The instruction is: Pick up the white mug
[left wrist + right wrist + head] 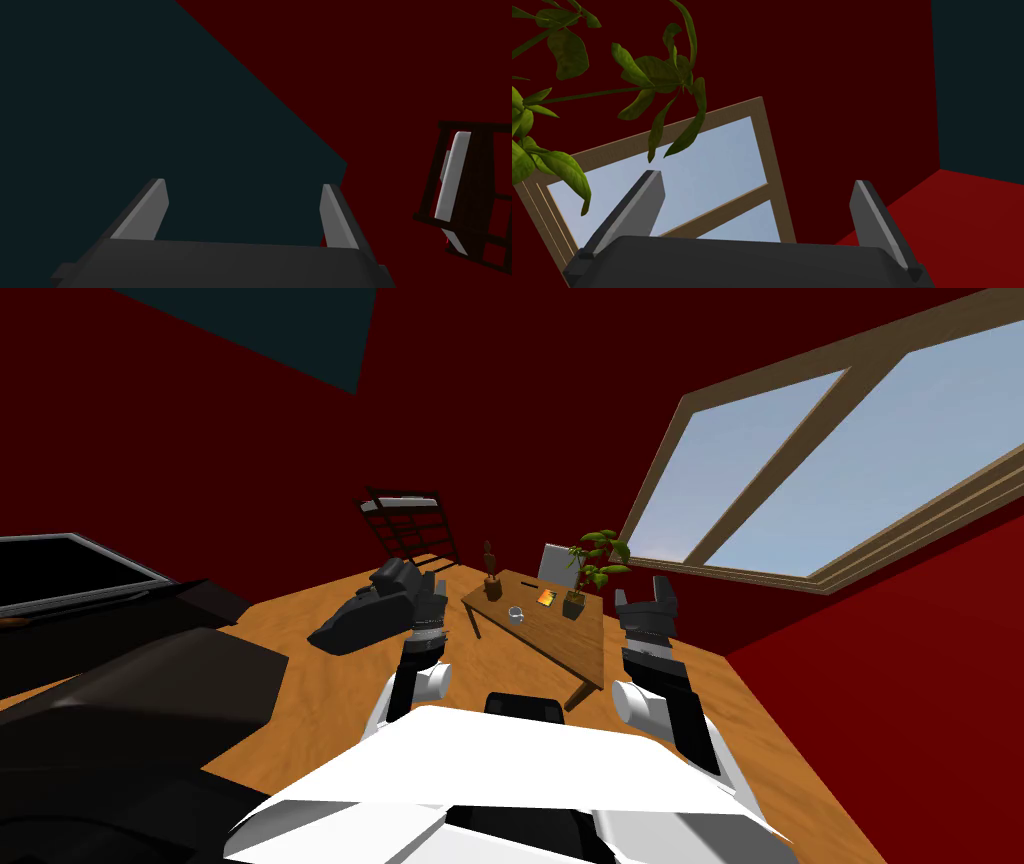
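Left gripper (243, 183): raised in front of my chest on the left. Fingers (145, 207) wide apart, nothing between them. It points up at the wall, not at the table.

Right gripper (758, 177): raised on the right, level with the left one. Fingers (872, 215) equally wide apart, and I have nothing in hand. Plant leaves (662, 85) hang just past its tips.

A low black shape (355, 623) sits just beside my left arm; I cannot tell what it is. A black couch (130, 708) lies further to my left on the wood floor (320, 708).

Table (570, 653): brown wood, straight ahead, past both grippers and between them in the head view.

Mug (516, 613): small and pale, upright on the tabletop towards the near left part, standing clear of the other items. It is well apart from both grippers, and neither touches it. Handle side: cannot tell.

Also on the table:
- A small brown pot (492, 583) sits at the left corner, beyond the mug.
- An orange book (546, 597) lies flat past the mug.
- A leafy plant in a dark pot (574, 604) stands at the far right.

A pale chair back (556, 562) stands behind the table. A dark rack (410, 523) stands against the red wall (200, 468) to the far left. A window (800, 458) is on the right.
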Motion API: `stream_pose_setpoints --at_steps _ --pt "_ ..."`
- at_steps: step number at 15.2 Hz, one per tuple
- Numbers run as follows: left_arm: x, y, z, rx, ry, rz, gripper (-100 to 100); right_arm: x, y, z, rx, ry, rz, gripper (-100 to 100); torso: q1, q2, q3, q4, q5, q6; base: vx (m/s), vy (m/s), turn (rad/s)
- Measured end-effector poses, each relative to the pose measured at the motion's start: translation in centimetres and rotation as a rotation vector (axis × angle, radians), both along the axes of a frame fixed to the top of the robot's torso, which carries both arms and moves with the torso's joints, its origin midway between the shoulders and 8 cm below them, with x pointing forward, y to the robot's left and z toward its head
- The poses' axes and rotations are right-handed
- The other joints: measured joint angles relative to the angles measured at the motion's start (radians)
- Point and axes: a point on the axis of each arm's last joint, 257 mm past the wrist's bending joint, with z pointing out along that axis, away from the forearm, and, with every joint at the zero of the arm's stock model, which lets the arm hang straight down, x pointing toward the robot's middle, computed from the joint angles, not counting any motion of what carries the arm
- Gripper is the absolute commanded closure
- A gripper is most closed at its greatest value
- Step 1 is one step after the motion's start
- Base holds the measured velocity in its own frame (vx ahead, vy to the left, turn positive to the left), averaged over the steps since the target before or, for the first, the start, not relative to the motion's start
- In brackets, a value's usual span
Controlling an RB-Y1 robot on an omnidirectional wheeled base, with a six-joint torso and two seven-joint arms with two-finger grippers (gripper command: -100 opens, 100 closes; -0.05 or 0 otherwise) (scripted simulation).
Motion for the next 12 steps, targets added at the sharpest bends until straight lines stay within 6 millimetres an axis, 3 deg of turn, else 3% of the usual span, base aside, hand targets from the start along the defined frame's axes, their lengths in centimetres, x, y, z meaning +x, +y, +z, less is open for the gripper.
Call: stream_pose_setpoints --at_steps 4,12 --pt "2.0 -0.4 -1.2 0.051 0.058 -0.030 -100 0.0 0.0 0.0 0.000 0.000 0.000 0 0.001 0.000 0.000 0.000 0.000 0.000 -0.009 0.001 -0.090" --pt "7.1 0.3 -6.0 0.086 0.233 -0.042 -100 0.0 0.0 0.0 0.000 0.000 0.000 0 0.000 0.000 0.000 0.000 0.000 0.000 -0.005 0.000 -0.077"
